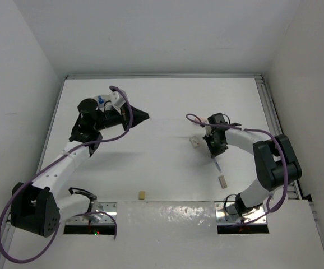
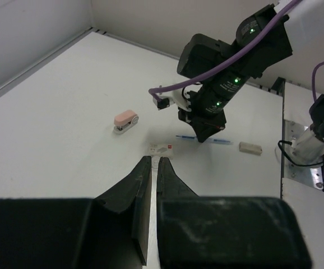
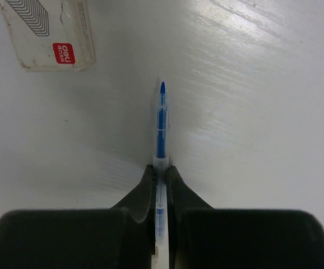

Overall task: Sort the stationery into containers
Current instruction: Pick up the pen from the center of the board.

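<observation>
My right gripper point(image 3: 161, 171) point(image 1: 216, 154) is shut on the blue pen point(image 3: 161, 120), whose tip pokes out ahead of the jaws, low over the table. The same pen point(image 2: 208, 139) shows under that gripper in the left wrist view. A white eraser box with a red label point(image 3: 50, 33) point(image 1: 195, 142) lies just to its left. My left gripper point(image 2: 154, 161) point(image 1: 146, 115) is shut and holds something small, pointing at that box point(image 2: 162, 148) from farther left. A pink stapler point(image 2: 126, 121) and a tan block point(image 2: 250, 147) point(image 1: 223, 181) lie on the table. The containers are out of view.
A small tan block point(image 1: 142, 194) sits near the table's front edge. A tiny blue-capped bottle point(image 1: 101, 101) shows beside the left wrist. White walls enclose the table on three sides, and a metal rail point(image 1: 271, 115) runs along the right edge.
</observation>
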Robot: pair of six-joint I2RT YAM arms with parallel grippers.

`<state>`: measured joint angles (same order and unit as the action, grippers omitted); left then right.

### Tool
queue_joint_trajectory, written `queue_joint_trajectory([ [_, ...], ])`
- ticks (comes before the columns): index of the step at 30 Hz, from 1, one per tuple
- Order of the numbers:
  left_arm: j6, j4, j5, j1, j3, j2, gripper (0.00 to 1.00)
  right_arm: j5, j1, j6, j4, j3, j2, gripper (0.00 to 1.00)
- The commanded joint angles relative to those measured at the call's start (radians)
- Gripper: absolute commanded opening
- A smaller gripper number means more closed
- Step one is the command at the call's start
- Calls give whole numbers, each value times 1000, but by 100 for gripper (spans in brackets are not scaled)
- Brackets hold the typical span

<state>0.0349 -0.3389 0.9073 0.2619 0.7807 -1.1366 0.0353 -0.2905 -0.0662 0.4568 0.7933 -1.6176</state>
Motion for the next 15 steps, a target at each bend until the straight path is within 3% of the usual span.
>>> queue_joint_trajectory([
  [1,91,-54,41,-13,57,11,0,-11,2,58,-17,18,51,0],
  [5,157,-87,141,-13,100,-5,0,-81,-4,137,2,96,186,0],
  [9,180,-112,208,-10,138,-26,0,-348,-65,244,-16,142,303,0],
  [10,180,-106,208,-10,147,-29,0,-435,-85,276,-48,144,324,0],
  [15,195,-104,206,-4,204,-40,0,-503,-211,244,-271,127,422,0],
])
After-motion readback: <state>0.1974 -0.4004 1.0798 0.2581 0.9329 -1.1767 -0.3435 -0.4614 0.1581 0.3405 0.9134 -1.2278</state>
